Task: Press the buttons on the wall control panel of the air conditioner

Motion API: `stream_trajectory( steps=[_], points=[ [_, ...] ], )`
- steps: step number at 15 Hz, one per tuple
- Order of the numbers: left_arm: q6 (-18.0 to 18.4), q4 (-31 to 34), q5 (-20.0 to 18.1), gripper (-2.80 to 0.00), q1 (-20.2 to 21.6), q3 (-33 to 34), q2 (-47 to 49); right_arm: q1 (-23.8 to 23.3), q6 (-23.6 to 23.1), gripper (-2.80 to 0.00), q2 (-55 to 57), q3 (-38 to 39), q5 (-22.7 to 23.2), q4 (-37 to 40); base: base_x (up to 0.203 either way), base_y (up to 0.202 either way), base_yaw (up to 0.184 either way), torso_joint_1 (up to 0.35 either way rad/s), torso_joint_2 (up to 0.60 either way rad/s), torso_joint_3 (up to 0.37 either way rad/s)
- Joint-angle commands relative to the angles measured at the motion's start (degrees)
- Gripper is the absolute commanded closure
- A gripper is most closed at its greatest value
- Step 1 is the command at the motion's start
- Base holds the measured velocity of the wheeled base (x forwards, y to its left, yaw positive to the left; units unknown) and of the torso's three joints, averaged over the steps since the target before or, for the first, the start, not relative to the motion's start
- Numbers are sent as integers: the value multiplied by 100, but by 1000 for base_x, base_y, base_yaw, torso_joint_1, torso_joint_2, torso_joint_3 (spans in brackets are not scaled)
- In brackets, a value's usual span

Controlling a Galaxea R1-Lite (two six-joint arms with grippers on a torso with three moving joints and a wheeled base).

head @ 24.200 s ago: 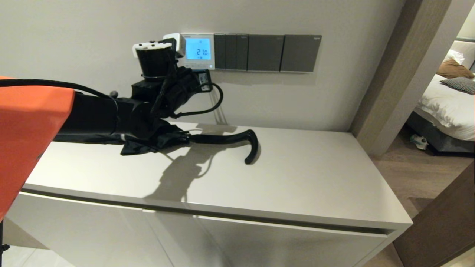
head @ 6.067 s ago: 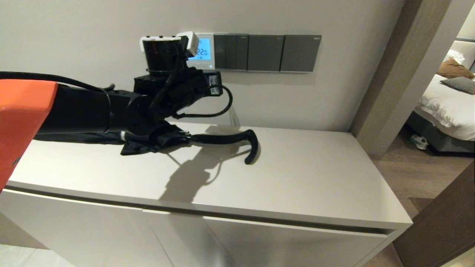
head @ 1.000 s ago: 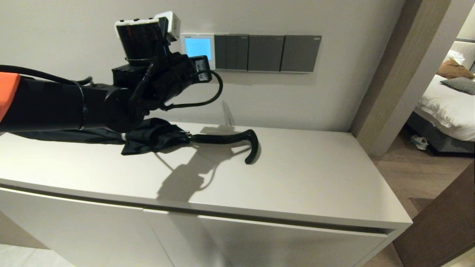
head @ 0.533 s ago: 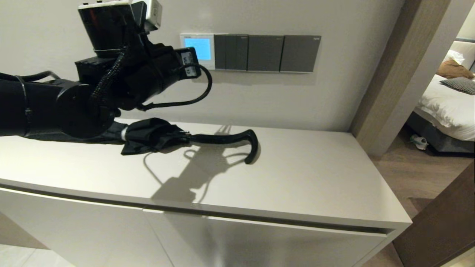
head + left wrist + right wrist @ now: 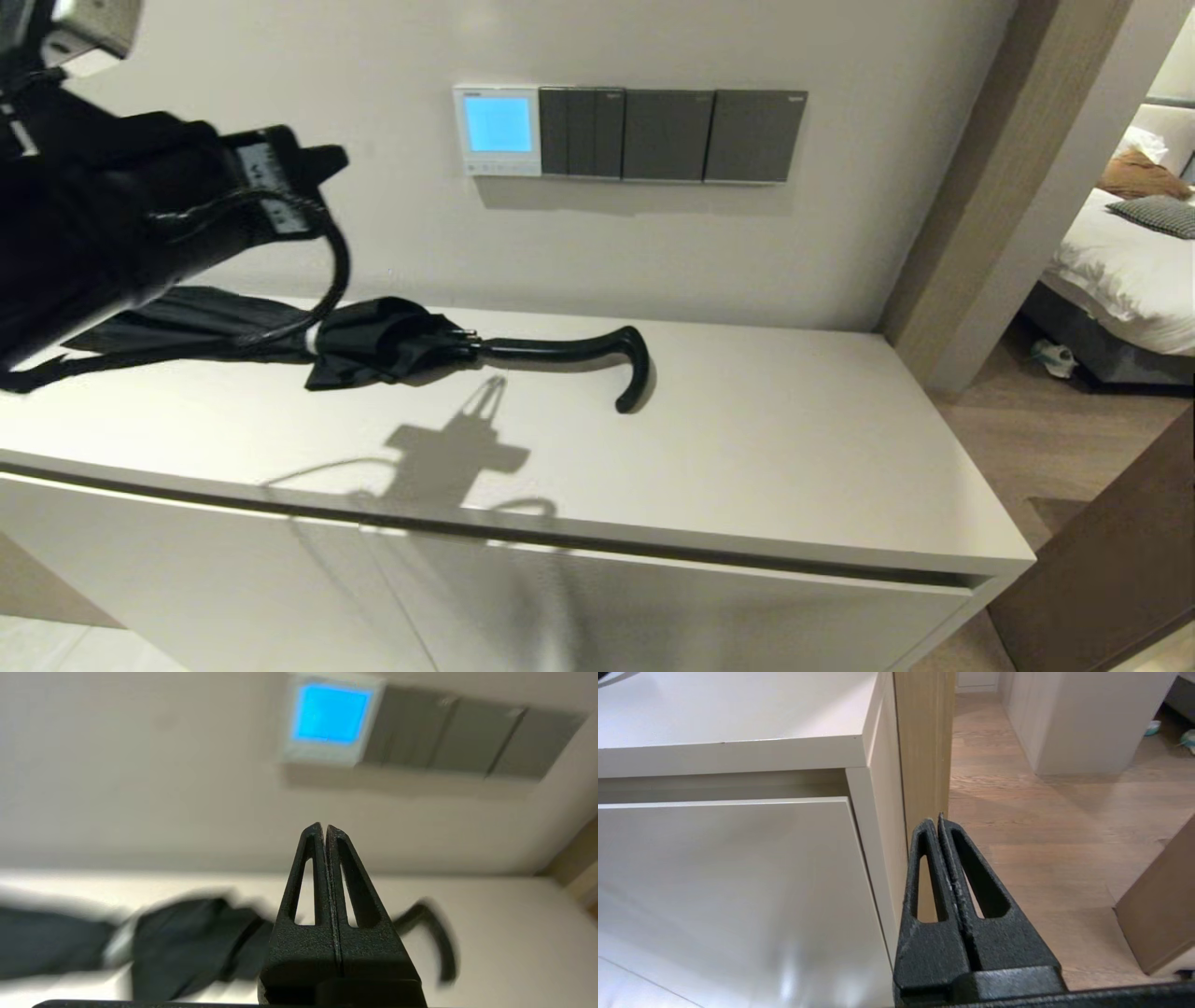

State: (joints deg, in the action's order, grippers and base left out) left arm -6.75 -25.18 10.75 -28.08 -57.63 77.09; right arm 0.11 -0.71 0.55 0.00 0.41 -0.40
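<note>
I see a pale wall (image 5: 233, 56) behind a long white cabinet (image 5: 747, 467). The floor (image 5: 1055, 439) is brown wood. Through a doorway there is a bed (image 5: 1120, 271) with white covers.

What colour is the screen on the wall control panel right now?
Plain light blue, with no digits legible, on the white wall control panel; it shows best in the head view.
</note>
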Motion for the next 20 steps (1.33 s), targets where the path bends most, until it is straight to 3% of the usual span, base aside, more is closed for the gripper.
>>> stream_trajectory(
  steps=[1, 6, 10, 13, 17, 20],
  points=[
    [23, 193, 41, 0, 240, 773, -1287, 7, 0, 0, -2, 0, 2, -4, 0, 0, 0, 0, 0, 0],
    [63, 458, 76, 0, 842, 1685, -2144, 7, 9, 0, -2, 0, 2, -4, 0, 0, 0, 0, 0, 0],
    [128, 464, 80, 0, 1648, 2774, -3913, 7, 27, 0, -2, 0, 2, -4, 0, 0, 0, 0, 0, 0],
    [198, 529, 110, 0, 1910, 3133, -4710, 7, 27, 0, -2, 0, 2, 14, 0, 0, 0, 0, 0, 0],
    [203, 532, 114, 0, 1913, 3137, -4713, 7, 27, 0, -2, 0, 2, 14, 0, 0, 0, 0, 0, 0],
    [275, 537, 441, 0, 2065, 3702, -5424, 7, 44, 0, -2, 0, 2, 14, 0, 0, 0, 0, 0, 0]
  ],
)
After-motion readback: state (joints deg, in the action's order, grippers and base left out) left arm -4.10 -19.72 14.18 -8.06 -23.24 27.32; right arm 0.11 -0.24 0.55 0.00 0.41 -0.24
